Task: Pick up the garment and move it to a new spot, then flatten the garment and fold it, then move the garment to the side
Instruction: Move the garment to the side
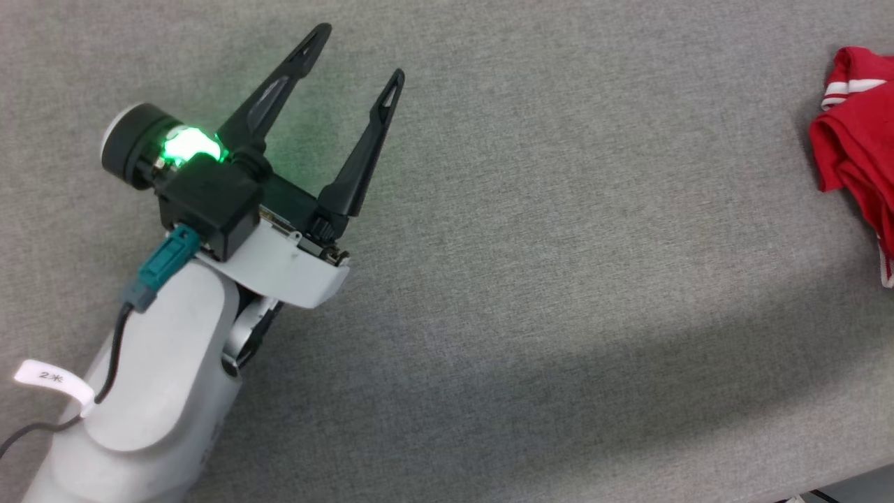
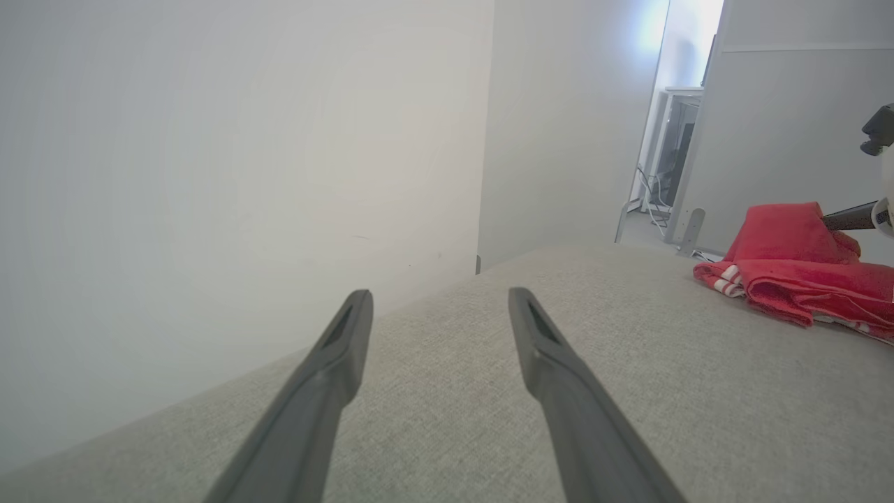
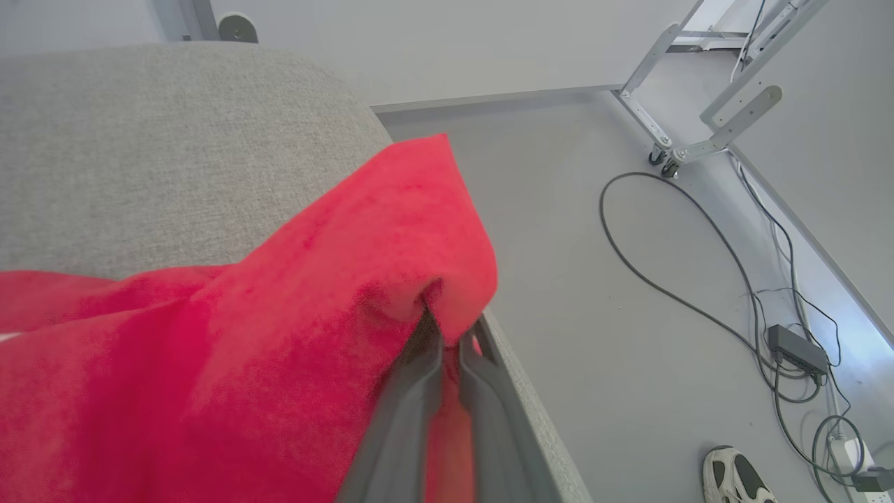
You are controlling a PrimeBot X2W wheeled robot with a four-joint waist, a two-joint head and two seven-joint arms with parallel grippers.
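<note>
Right gripper [image 3: 450, 335] pinching a raised fold of the garment [image 3: 244, 335]; left gripper [image 1: 360, 54] hovering with its fingers spread wide.

The right gripper's two dark fingers are pressing nearly together on a ridge of the cloth, their tips buried in it. The garment is lying crumpled at the right edge of the grey fabric-covered surface [image 1: 559, 279], well apart from the left gripper, and is showing plain red cloth with a white-striped band of trim [image 1: 848, 87]. A white tag [image 1: 52, 377] on the left arm's cable is bearing a "2" followed by a mark too small to read. Beyond the surface's edge, cables [image 3: 670, 279] and a pale shoe [image 3: 733, 475] are resting on the floor.
</note>
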